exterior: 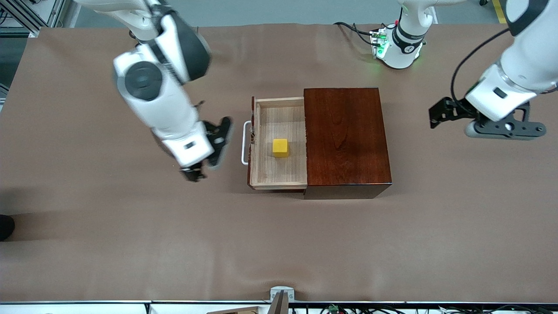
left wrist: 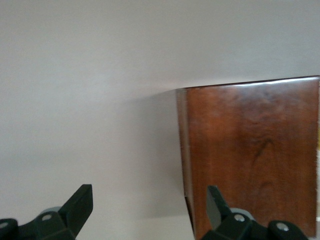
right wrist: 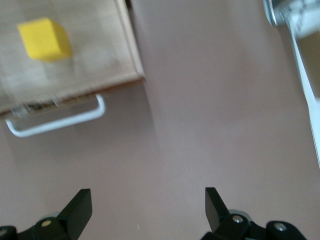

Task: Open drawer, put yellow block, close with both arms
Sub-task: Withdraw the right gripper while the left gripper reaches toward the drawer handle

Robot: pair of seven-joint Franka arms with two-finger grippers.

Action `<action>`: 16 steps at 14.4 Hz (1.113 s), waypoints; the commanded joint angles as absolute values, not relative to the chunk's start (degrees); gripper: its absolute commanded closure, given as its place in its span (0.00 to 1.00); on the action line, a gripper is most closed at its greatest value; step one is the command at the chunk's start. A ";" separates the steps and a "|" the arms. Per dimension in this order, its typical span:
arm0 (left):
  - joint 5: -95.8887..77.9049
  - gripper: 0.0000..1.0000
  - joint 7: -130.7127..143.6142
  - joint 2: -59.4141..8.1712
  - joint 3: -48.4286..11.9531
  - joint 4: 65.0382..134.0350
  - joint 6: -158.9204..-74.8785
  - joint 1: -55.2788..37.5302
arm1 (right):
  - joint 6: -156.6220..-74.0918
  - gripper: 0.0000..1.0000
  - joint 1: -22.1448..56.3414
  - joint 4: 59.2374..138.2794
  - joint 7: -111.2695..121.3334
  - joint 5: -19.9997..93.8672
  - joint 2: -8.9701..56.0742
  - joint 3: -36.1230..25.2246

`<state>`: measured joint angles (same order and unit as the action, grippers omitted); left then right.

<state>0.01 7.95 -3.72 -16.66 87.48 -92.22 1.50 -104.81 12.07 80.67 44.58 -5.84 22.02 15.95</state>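
Observation:
The drawer [exterior: 279, 171] stands pulled out of the dark mahogany box [exterior: 344, 135], toward the right arm's end of the table. The yellow block [exterior: 280, 147] lies in the drawer's pale tray. The white handle [exterior: 245, 144] is on the drawer's front. My right gripper [exterior: 194, 174] is open and empty over the table, just off the handle. The right wrist view shows its open fingers [right wrist: 148, 210], the block [right wrist: 44, 39] and the handle [right wrist: 55, 122]. My left gripper [exterior: 436, 115] is open and empty, beside the box toward the left arm's end. The left wrist view shows it [left wrist: 150, 210] and the box [left wrist: 250, 150].
Brown cloth [exterior: 130, 244] covers the table. A small grey mount [exterior: 281, 294] sits at the table's edge nearest the front camera. The left arm's green-lit base [exterior: 399, 46] stands farther from the front camera than the box.

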 commanded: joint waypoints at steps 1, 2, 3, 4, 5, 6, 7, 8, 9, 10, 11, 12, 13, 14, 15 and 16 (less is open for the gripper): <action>-1.05 0.00 8.44 -5.01 -22.91 85.17 -91.93 1.32 | -102.05 0.00 5.91 81.21 43.94 -5.72 20.57 17.14; -1.14 0.00 8.44 -5.10 -25.64 85.34 -91.93 1.41 | -101.43 0.00 4.84 80.95 44.03 -5.19 20.39 16.96; -1.14 0.00 8.52 -5.10 -28.62 85.43 -91.85 1.32 | -100.64 0.00 3.53 80.95 44.21 -4.32 19.52 16.61; -1.14 0.00 8.70 -5.10 -31.87 85.52 -91.85 0.71 | -100.37 0.00 2.73 81.30 44.21 -4.05 18.21 15.48; -1.06 0.00 8.70 -5.10 -34.69 85.52 -91.85 -0.34 | -99.50 0.00 2.81 81.91 43.69 -3.96 16.89 12.95; -0.01 0.00 8.53 -5.36 -36.63 85.43 -92.54 -2.09 | -98.36 0.00 2.90 82.09 43.42 -3.96 16.01 10.31; 0.87 0.00 8.18 -6.32 -37.78 85.26 -94.03 -4.37 | -98.18 0.00 2.90 82.18 42.98 -3.96 15.47 8.02; 1.40 0.00 7.56 -7.02 -37.88 85.25 -95.17 -7.09 | -98.17 0.00 2.90 82.26 42.80 -3.96 14.77 5.91; 1.75 0.00 7.30 -9.21 -37.88 84.73 -96.40 -10.16 | -98.09 0.00 2.90 82.44 42.72 -3.96 13.98 4.32; 2.37 0.00 7.21 -11.93 -37.88 82.90 -98.50 -13.07 | -98.00 0.00 2.73 83.49 42.28 -3.96 12.76 3.09; 3.50 0.00 4.77 -15.52 -37.88 80.53 -100.18 -15.97 | -98.09 0.00 2.64 85.06 39.58 -3.87 11.00 1.95; 5.34 0.00 -0.13 -19.21 -37.71 77.46 -101.94 -18.87 | -97.91 0.00 2.64 86.56 34.33 -3.87 9.42 0.89; 7.97 0.00 -6.01 -23.08 -37.53 74.56 -104.30 -21.77 | -97.91 0.00 2.64 88.31 28.97 -3.87 7.58 0.53; 10.26 0.00 -9.28 -26.16 -37.36 72.62 -106.59 -24.58 | -97.82 0.00 2.55 89.72 25.61 -3.87 5.99 0.53; 11.33 0.00 -10.53 -28.63 -36.57 71.81 -109.05 -26.96 | -97.82 0.00 1.94 91.22 22.88 -3.95 4.50 0.44; 12.03 0.00 -13.51 -30.48 -35.95 71.81 -112.38 -28.64 | -97.91 0.00 1.15 92.71 20.68 -3.96 2.92 0.44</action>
